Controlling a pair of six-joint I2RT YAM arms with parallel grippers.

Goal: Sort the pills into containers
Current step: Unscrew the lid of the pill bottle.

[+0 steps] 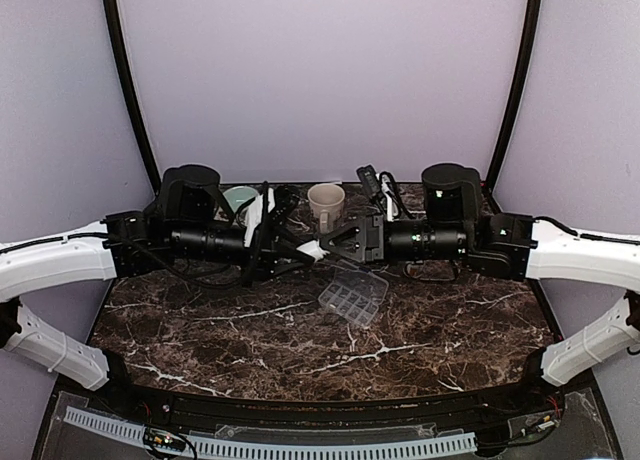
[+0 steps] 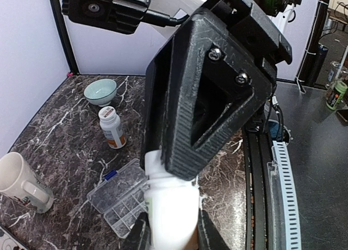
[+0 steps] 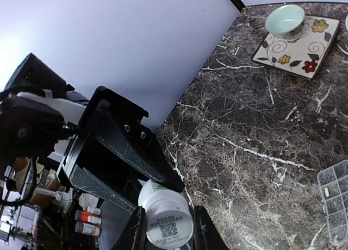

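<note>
Top view, read left to right.

- Left arm extends from 9 o'clock, above the tabletop [image 1: 200,330]. A pale green bowl [image 1: 240,196] sits behind it at the far edge.
- Left end effector [image 1: 292,248]: fingers a narrow way apart and clamped on a white bottle [image 1: 313,250], which hangs in the air over the far centre of the tabletop. The left wrist view agrees. The 2 fingers press the bottle body from both sides at 6 o'clock of that frame.
- Cream mug [image 1: 326,202]: upright at 12 o'clock from the bottle, near the far edge.
- Right end effector [image 1: 338,244]: extends from 3 o'clock and is closed on the other end of the same bottle. In the right wrist view both fingers lie against the sides of the bottle's round end, whose printed code faces the camera. The 2 end effectors meet tip to tip on 1 bottle.
- Pill organizer [image 1: 352,292]: flat on the tabletop at about 5 o'clock from the bottle, clear lid swung open. Neither end effector touches it.
- Left wrist view: an orange-labelled bottle [image 2: 111,127] stands upright between the bowl and the organizer.
- Right wrist view: a second bowl [image 3: 285,19] rests on a flowered square plate [image 3: 304,49] at 1 o'clock.
</note>
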